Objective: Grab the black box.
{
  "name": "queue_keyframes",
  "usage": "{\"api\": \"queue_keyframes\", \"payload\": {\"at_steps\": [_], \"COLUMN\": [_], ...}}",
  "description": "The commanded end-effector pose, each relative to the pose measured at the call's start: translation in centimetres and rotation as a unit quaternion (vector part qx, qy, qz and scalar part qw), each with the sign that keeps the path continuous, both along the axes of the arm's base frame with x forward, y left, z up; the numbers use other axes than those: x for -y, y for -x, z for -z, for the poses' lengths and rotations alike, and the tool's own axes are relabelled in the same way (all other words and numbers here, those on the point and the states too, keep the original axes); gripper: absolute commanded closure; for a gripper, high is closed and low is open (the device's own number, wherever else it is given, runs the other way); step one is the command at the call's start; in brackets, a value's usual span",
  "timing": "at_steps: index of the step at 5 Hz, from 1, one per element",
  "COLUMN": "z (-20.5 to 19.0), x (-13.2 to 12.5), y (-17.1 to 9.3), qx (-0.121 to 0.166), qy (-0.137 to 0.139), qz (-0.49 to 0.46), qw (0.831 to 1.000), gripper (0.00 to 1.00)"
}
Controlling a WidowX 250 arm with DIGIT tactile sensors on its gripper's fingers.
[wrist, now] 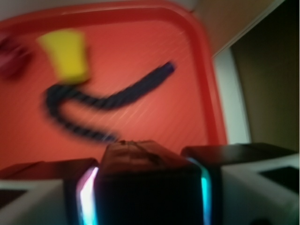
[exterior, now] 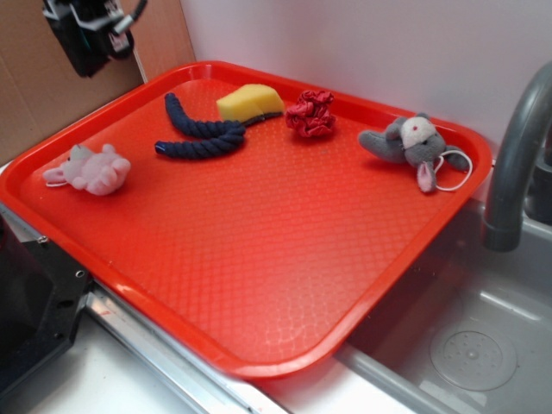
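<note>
While the gripper (exterior: 90, 34) hangs at the frame's upper left, above the red tray (exterior: 259, 259), the wrist view (blurred) shows its fingers pinching the black box (wrist: 145, 161). The grab looks done; next it needs only a steady hold.

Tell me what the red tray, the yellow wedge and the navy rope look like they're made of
Red tray: likely hard molded plastic, with a pebbled diamond texture and slightly glossy raised rim.
Yellow wedge: looks like foam or sponge, matte with soft rounded edges, though rubber is possible.
Navy rope: twisted fibre cord, probably cotton; spiral strands show.
</note>
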State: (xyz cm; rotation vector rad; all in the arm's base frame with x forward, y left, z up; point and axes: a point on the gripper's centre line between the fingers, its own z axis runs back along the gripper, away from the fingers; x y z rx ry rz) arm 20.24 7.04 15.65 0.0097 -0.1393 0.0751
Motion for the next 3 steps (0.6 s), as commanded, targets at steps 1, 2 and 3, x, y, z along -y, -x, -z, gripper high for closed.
{"api": "queue_keyframes", "payload": {"at_steps": [1,2,3], "z": [-9.48,-9.17,-9.10], "x": [6.34,6.60,5.70], "y": [-4.73,-4.51,-3.99], "qx": [0.028,0.024,0.013], "qy": [-0.031,0.001,0.010], "qz": [0.080,0.082,0.080], "qw": [0.996,0.996,0.997], "gripper": [1.00,1.00,1.00]}}
